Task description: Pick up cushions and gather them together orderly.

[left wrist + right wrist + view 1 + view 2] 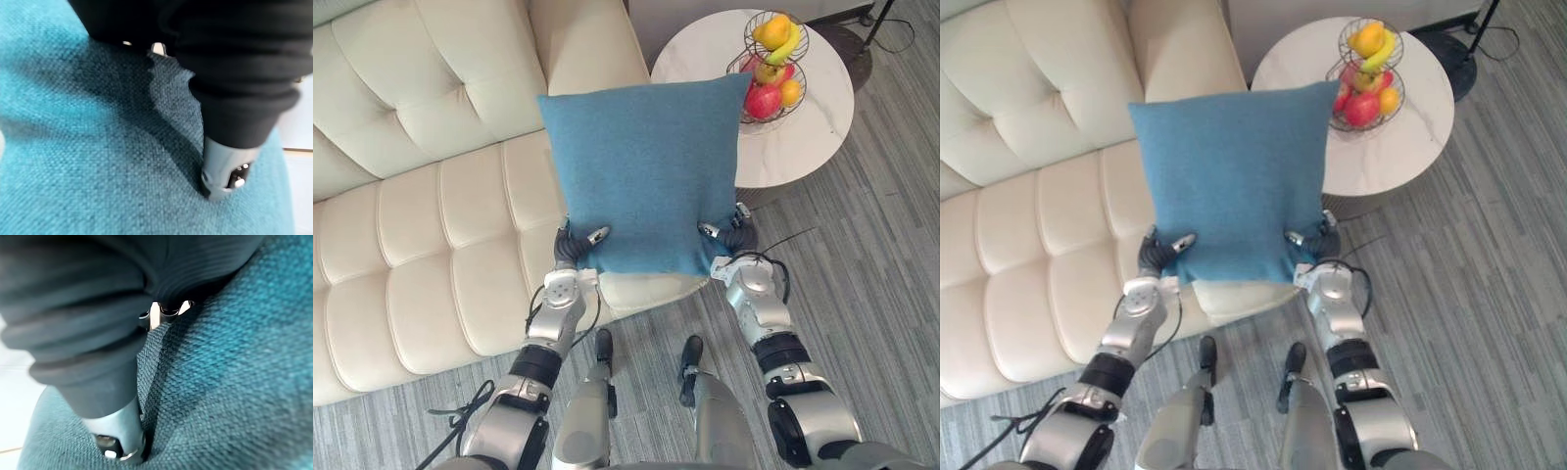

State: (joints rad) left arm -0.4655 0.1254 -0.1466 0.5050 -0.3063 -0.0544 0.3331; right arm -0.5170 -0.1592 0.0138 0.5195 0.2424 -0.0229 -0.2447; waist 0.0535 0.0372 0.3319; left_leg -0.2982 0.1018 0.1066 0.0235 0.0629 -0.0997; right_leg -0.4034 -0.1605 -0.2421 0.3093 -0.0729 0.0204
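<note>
Blue cushion (646, 176), lower corners pinched by left hand (572, 247), right hand (738, 236)

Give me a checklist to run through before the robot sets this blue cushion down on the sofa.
1. Left hand grip: thumb pressed into a lower corner of the blue cushion. Ok.
2. Right hand grip: thumb pinching the other lower corner. Ok.
3. Cushion attitude: held upright between both hands, bottom edge about level. Ok.
4. Landing spot: the cream sofa seat to the robot's left is bare. Ok.
5. Clearance on the right: the cushion's upper corner lines up with the fruit basket on the side table, and the gap between them is unclear. Cannot tell.
6. Where the other cushions lie: cannot tell.
</note>
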